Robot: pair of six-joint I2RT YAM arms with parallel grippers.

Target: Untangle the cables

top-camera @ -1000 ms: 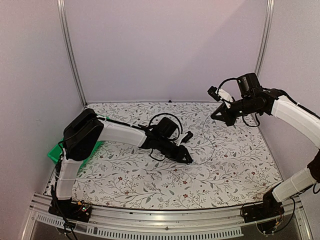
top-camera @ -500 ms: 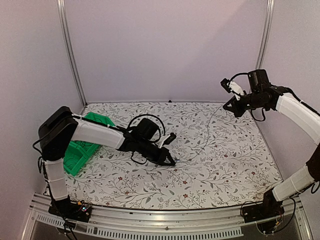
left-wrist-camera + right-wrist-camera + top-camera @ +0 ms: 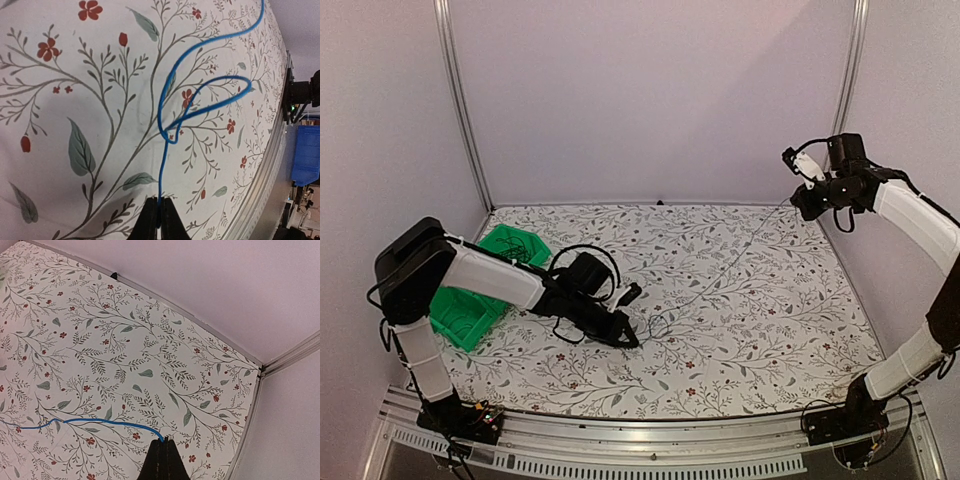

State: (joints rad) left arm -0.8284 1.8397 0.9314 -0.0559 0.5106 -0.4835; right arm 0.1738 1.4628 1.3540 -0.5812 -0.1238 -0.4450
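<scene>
Table: I am looking down on a table (image 3: 770, 340) under a white cloth printed with leaves and red flowers. Pale walls are closing it in at 9, 12 and 3 o'clock.

Right arm: the right arm (image 3: 920, 215) is reaching up along the 3 o'clock side, with its wrist raised over the far corner at about 2 o'clock.

Left arm: the left arm (image 3: 490, 275) is stretching low over the cloth from 9 o'clock toward the middle.

Green bin: a green bin (image 3: 470, 310) is sitting at the 9 o'clock edge, partly tucked under the left arm.

Blue cable: the blue cable (image 3: 162, 107) is running from one gripper to the other. In the left wrist view I am seeing it leave the fingertips toward 12 o'clock, cross itself twice, throw a loop toward 2 o'clock on the cloth, then sweep away toward 1 o'clock. From above it is showing as a thin line climbing from near the table's middle toward 2 o'clock.

Left gripper: the left gripper (image 3: 632, 342) is sitting down at the cloth, about 7 o'clock from centre, with its fingers pressed together on one end of the cable.

Right gripper: the right gripper (image 3: 164, 442) is pinching the other end between narrow fingers. In its own view the cable is trailing off toward 9 o'clock.
</scene>
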